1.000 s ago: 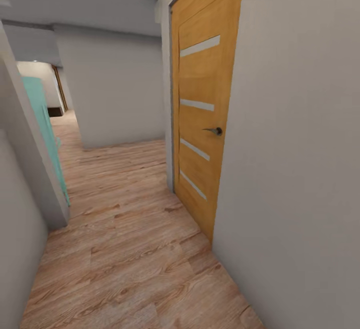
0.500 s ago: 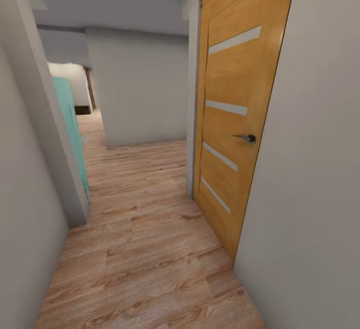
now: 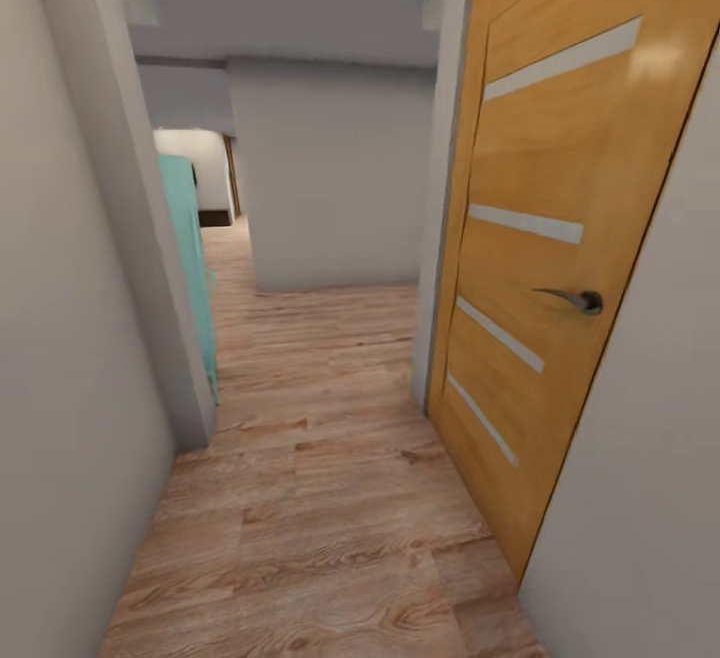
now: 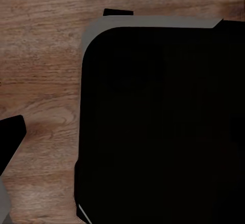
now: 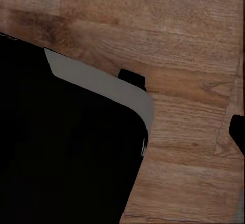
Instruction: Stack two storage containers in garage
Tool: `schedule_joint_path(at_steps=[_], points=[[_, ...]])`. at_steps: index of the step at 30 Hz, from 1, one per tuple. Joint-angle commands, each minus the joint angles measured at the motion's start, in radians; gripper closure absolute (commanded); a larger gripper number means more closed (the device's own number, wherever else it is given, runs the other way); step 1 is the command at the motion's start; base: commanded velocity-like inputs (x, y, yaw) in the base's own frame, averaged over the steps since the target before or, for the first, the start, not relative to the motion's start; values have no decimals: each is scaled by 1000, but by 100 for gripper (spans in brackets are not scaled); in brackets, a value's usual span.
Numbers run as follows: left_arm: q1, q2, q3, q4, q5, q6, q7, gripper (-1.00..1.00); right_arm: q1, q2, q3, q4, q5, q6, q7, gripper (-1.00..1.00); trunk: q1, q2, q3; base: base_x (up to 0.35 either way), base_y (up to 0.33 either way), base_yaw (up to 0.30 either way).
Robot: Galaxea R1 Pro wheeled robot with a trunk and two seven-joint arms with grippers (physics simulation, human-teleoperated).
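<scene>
— Where do we stand with the job?

— We judge we're in transit. From the head view we see a narrow corridor: light wood plank flooring [image 3: 320, 498] with a visible grain, plain matte white walls [image 3: 70, 388], and close on our right a honey-wood door [image 3: 560, 268] with frosted horizontal strips and a dark lever handle [image 3: 572, 298]. Past the wall corner on our left stands a flat teal panel [image 3: 190, 258].

— And the two storage containers?

— None of our pictures has them, nor any dark concrete floor. So nothing tells us whether a bin is moved yet; as far as we can see, the placing and stacking in the garage are left to do.

— Are the hands carrying anything?

— We cannot tell. Each wrist view looks down on the planks and on a large black body with a rounded grey-edged corner [image 4: 163, 122], [image 5: 66, 152]. Whether either hand is spread or closed, or has hold of anything, we can't say.
</scene>
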Motion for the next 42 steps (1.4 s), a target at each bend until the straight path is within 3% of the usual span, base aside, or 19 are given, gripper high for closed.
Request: schedule_joint_path(at_steps=[1,31,42], points=[[0,0,0,0,8,-2,-1,-100,-1,0,6,3,-11,-6,6,-100,1,0,-1,322,0,251],[0,0,0,0,8,-1,-1,-100,-1,0,5,3,-22,-2,8,-100,1,0,-1,322,0,18],[0,0,0,0,8,-1,-1,-100,-1,1,5,3,-12,-4,7,-100,1,0,-1,322,0,250]])
